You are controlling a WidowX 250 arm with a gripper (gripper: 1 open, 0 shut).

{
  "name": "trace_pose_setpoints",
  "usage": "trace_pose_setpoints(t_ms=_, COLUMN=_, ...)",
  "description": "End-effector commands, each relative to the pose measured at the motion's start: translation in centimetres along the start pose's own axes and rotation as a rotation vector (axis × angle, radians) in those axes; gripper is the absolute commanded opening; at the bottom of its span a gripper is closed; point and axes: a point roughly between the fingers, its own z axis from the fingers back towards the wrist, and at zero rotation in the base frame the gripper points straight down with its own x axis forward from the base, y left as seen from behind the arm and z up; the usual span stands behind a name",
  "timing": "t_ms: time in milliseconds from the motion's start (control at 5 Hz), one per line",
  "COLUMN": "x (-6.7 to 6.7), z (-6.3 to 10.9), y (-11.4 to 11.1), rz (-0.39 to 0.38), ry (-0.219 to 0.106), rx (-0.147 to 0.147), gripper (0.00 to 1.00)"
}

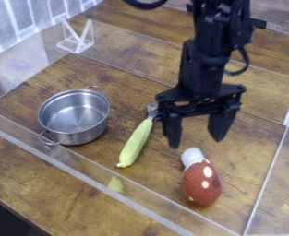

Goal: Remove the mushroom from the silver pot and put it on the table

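Note:
The mushroom (201, 181), red-brown cap with a whitish stem, lies on its side on the wood-plank table (239, 124) near the front right. Just above and behind it hangs my black gripper (198, 129), open, with nothing between its fingers (169, 132). The silver pot (74, 116) stands at the left of the table, and nothing shows inside it but bare steel.
A yellow-green corn-like piece (138, 139) lies between the pot and the gripper. Clear acrylic walls (172, 217) border the tabletop, and a small clear bracket (75, 37) stands at the back left.

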Motion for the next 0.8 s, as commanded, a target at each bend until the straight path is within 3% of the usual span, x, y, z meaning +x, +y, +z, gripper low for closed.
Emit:
trace_pose_setpoints(t_ms=0, x=0.2, z=0.1, y=0.1, rz=-0.010, ry=-0.023, rx=-0.025, gripper=1.00)
trace_pose_setpoints(t_ms=400, x=-1.6, z=-2.8, y=-1.4, rz=-0.162, ry=-0.020, rx=0.005, gripper=1.00)
trace_pose_setpoints(t_ms=600, x=-1.7, z=-2.9, y=-1.5, rz=-0.090, ry=-0.014, rx=0.012, gripper=0.00)
